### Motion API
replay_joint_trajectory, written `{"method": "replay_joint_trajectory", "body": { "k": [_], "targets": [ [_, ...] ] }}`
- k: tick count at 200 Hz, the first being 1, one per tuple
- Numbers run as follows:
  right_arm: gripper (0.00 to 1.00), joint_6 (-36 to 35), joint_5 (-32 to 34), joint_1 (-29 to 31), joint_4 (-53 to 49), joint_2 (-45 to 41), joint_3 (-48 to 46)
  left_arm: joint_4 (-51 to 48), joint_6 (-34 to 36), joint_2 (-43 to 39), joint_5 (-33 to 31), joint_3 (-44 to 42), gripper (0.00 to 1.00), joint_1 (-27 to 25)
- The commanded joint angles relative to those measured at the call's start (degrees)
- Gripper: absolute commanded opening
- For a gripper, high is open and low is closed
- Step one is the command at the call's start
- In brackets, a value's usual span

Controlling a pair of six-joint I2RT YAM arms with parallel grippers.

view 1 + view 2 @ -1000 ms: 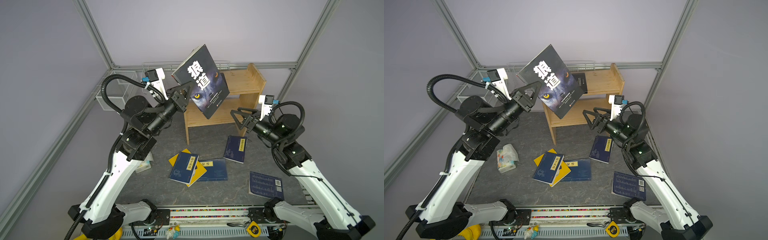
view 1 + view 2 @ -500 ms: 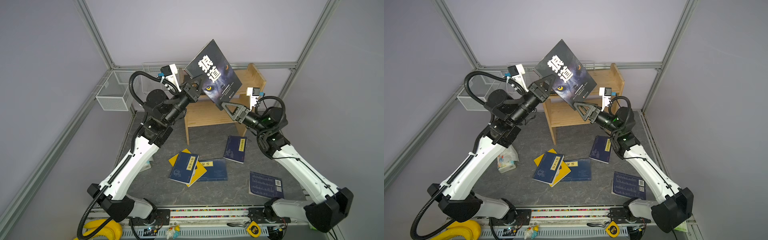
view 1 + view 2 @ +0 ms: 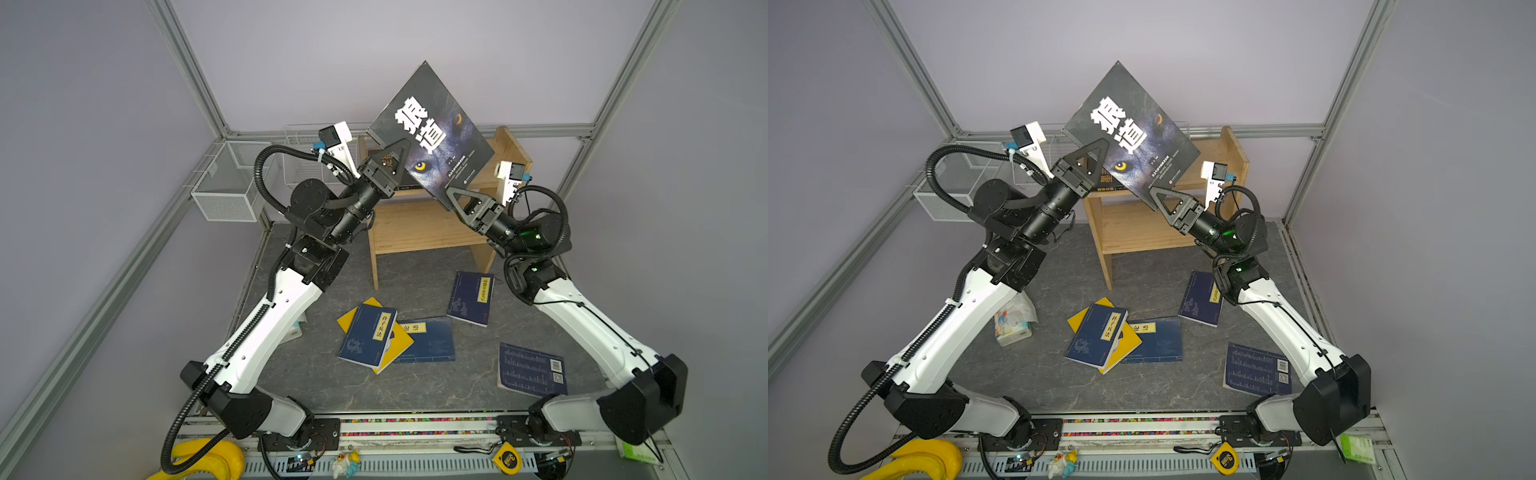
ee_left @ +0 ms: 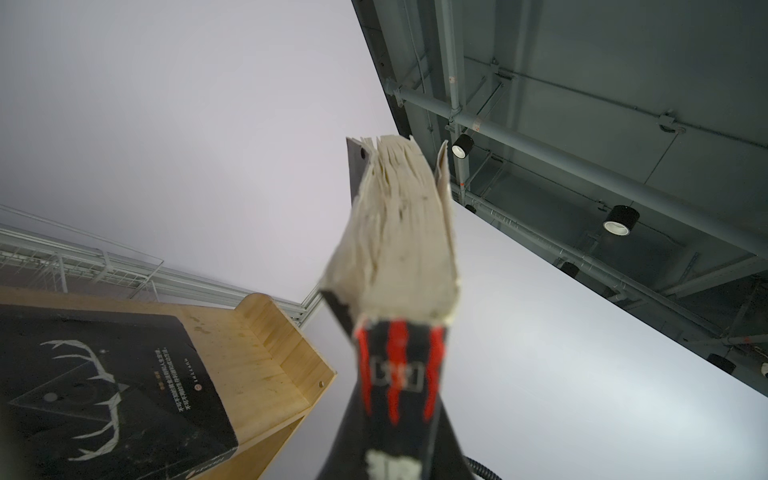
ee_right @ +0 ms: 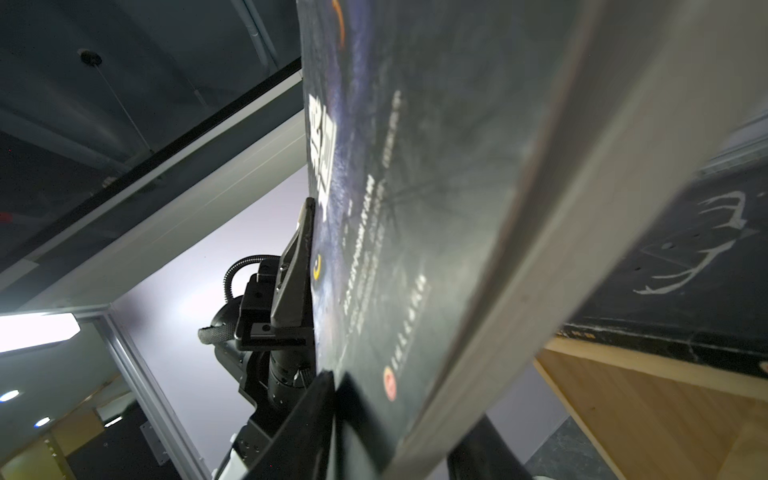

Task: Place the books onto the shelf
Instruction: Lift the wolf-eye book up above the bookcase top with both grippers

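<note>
The black paperback with a large white title and a yellow wolf's eye [image 3: 432, 129] [image 3: 1129, 129] is held in the air above the light pine two-tier shelf [image 3: 415, 224], which stands at the far edge of the dark grey marbled table [image 3: 415, 386]. The left claw [image 3: 401, 149] [image 3: 1096, 149] is pinched on the book's spine edge, one finger [image 3: 390, 156] flat on the cover. The right claw [image 3: 451, 197] [image 3: 1152, 191] meets the book's lowest corner. In the right wrist view that corner sits between its fingers [image 5: 307, 424], which stand close on either side; whether they actually squeeze it cannot be told.

The book hangs like a diamond, with its cover towards the top cameras and one corner pointing up at the back wall. Its long axis slopes from high on the left down towards the right claw. In the left wrist view the pages [image 4: 399, 232] fan apart above the spine.

A second black book with a white antler drawing [image 4: 104, 395] [image 5: 685, 270] lies flat on the shelf's upper tier. On the table, a navy book with a yellow label [image 3: 368, 338] lies across a bright yellow book [image 3: 399, 345] near the middle, just beside another navy book [image 3: 428, 340]. A third navy one [image 3: 471, 297] lies by the shelf's right foot. A navy book showing a barcode [image 3: 532, 370] lies towards the near right corner.
</note>
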Motion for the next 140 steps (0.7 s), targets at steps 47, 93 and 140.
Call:
{"method": "replay_joint_trajectory", "body": {
  "k": [47,93,140],
  "targets": [
    [0.24,2.7,-3.5,-1.5,0.7,0.0,2.3,0.6,0.7,-1.7,2.8,0.8,0.25,-0.3],
    [0.16,-0.2,-11.6,-6.1,-10.4,-2.8,6.6,-15.3,4.3,-1.4,9.2,8.3,0.51,4.5],
    [0.16,3.6,-18.1,-9.8,-12.2,-3.6,8.5,-22.9,5.5,-0.9,13.3,12.6,0.59,7.9]
  ]
}}
